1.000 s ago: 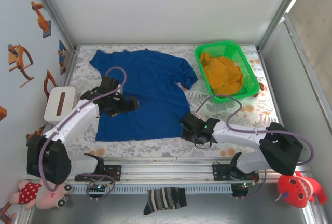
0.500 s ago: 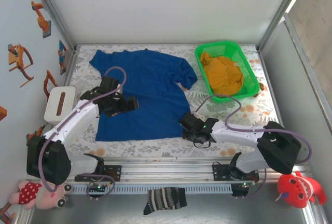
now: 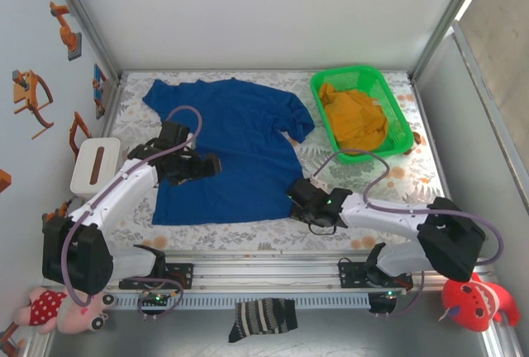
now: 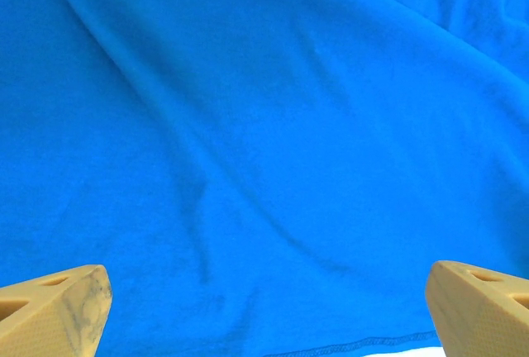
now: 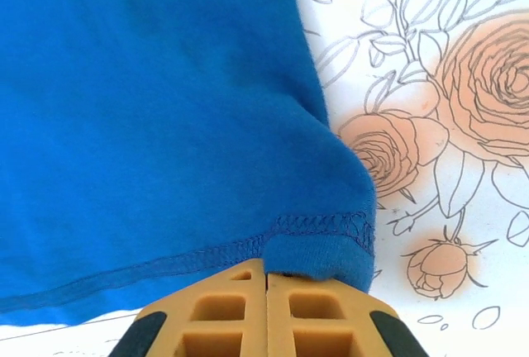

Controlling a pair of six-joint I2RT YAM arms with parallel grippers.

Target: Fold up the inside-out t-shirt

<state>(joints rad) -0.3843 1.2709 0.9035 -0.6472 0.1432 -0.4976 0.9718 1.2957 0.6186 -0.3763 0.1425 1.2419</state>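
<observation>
The royal-blue t-shirt (image 3: 231,130) lies spread on the floral table cover, collar end toward the back left. My left gripper (image 3: 211,164) hovers open over the shirt's left half; in the left wrist view its two tan fingertips (image 4: 78,299) stand wide apart over smooth blue cloth (image 4: 248,126), and the gripper (image 4: 266,291) holds nothing. My right gripper (image 3: 294,200) is at the shirt's near right corner. In the right wrist view the gripper (image 5: 266,270) is shut on the folded-up hem corner (image 5: 331,249), whose stitching shows.
A green basket (image 3: 402,130) holding a mustard-yellow garment (image 3: 354,117) stands at the back right. A white box (image 3: 95,164) sits at the left edge. A striped sock (image 3: 263,317) and plush toys (image 3: 475,301) lie in front of the rail. Bare floral cover (image 5: 430,126) lies right of the shirt.
My right gripper has closed on the shirt's hem corner, and the right arm has shifted slightly. The left arm has stayed where it was.
</observation>
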